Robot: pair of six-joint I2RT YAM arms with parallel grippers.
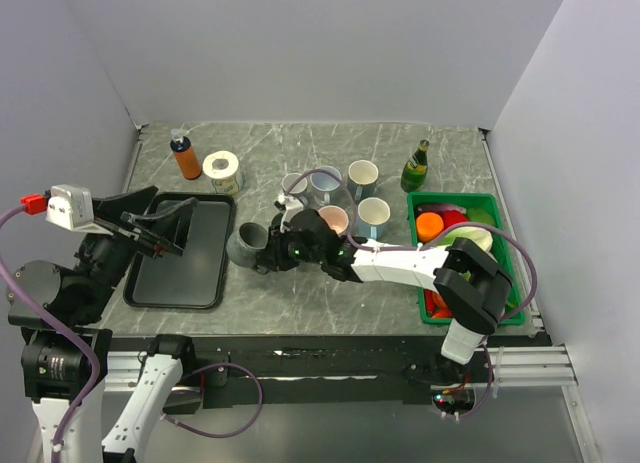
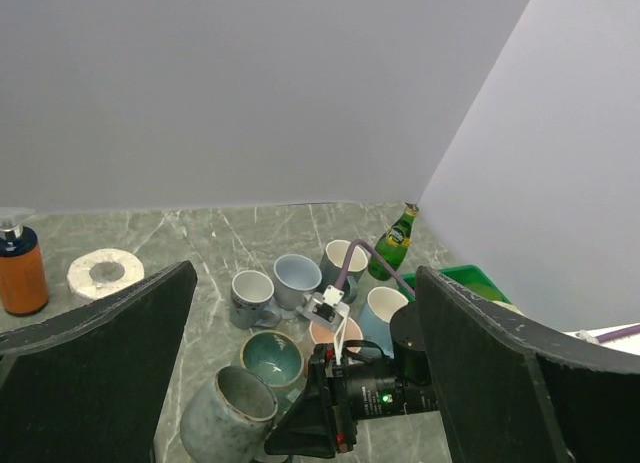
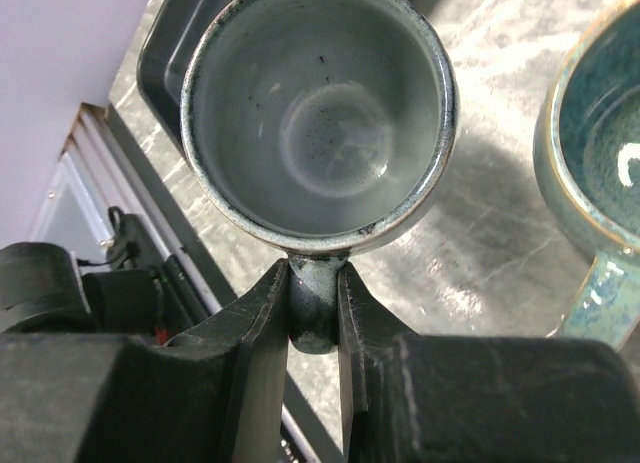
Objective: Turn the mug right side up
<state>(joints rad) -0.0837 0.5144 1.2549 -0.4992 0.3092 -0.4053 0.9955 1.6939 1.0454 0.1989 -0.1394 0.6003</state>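
- Near the middle of the worktop point(image 1: 330, 301), seen from above, the grey mug point(image 1: 243, 245) is held in the air with its open mouth facing up, just beside the right edge of the black tray point(image 1: 185, 268). The right hand point(image 1: 268, 253) reaches in from the right and is closed on the mug's side. The left hand point(image 1: 160, 228) hangs over the tray with its jaws spread wide, holding nothing. Behind the grey mug is a cluster of mugs point(image 1: 340, 198). An orange bottle point(image 1: 186, 159) and a white roll point(image 1: 222, 170) stand at the back left, and a green bottle point(image 1: 415, 167) and a green bin point(image 1: 512, 245) at the right.
- Left wrist view: two broad black fingers point(image 2: 95, 373) stand far apart with nothing between them. Beyond them the grey mug shows at the lower middle, mouth up and slightly tilted, with the right hand against it.
- Right wrist view: the mug's mouth faces the camera and its handle is pinched tight between the right hand's two fingers. A teal mug point(image 3: 600, 173) lies close on the right, and a corner of the tray shows at the upper left.
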